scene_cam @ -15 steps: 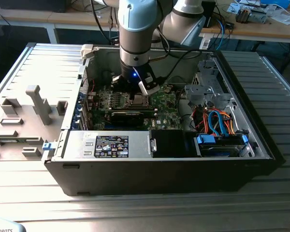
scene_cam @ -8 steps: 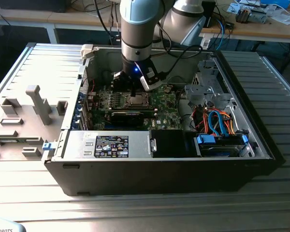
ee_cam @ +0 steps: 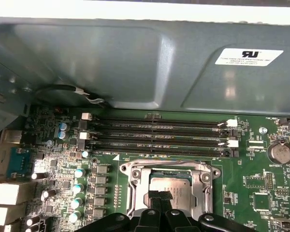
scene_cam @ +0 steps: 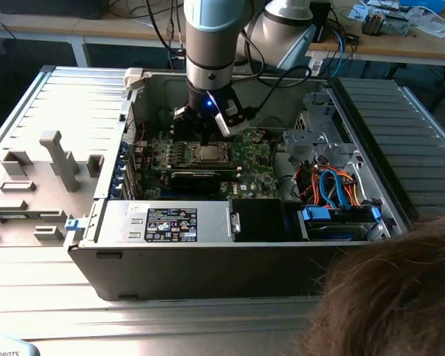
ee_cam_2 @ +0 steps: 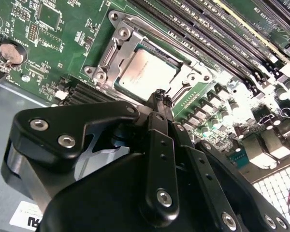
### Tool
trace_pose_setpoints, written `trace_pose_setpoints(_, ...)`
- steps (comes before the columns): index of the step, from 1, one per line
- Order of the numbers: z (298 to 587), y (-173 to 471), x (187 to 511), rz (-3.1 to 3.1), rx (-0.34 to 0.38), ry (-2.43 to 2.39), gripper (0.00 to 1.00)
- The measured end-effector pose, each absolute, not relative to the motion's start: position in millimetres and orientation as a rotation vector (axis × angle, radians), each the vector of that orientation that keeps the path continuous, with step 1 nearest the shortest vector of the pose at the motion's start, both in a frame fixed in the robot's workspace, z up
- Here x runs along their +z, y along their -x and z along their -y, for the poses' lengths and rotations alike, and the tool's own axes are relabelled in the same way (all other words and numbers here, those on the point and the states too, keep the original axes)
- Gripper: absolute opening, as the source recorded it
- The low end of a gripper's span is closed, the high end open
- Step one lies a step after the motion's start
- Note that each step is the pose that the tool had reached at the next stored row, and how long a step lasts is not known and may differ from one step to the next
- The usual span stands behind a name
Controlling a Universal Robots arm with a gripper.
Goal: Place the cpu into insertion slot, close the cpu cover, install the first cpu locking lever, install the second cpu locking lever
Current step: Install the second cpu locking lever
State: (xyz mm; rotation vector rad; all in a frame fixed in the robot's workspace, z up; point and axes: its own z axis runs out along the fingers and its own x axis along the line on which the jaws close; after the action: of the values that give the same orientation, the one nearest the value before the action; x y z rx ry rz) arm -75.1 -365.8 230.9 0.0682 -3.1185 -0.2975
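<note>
The cpu (scene_cam: pixel 206 153) (ee_cam_2: pixel 146 71) (ee_cam: pixel 170 190) lies flat in the insertion slot (scene_cam: pixel 193 155) on the green motherboard, its pale metal top showing. The silvery cpu cover (ee_cam_2: pixel 117 52) (ee_cam: pixel 137 186) lies down around it as a frame. My gripper (scene_cam: pixel 205 138) (ee_cam_2: pixel 159 96) (ee_cam: pixel 160 197) hangs just above one edge of the socket. Its black fingertips are pressed together with nothing between them. In both wrist views the fingers hide that edge of the cover. I cannot tell how the locking levers stand.
Long black memory slots (ee_cam: pixel 154 135) run beside the socket, and a black card (scene_cam: pixel 200 176) stands on its other side. The open case also holds a power supply (scene_cam: pixel 170 222) and a drive cage with cables (scene_cam: pixel 334 189). A person's hair (scene_cam: pixel 397 297) is at the exterior view's lower right.
</note>
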Motion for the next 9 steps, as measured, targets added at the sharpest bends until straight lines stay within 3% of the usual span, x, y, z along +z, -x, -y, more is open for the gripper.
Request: trace_pose_setpoints(9, 365.7, 75.0, 239.6, 3.118, -0.298, -0.068, 0.11)
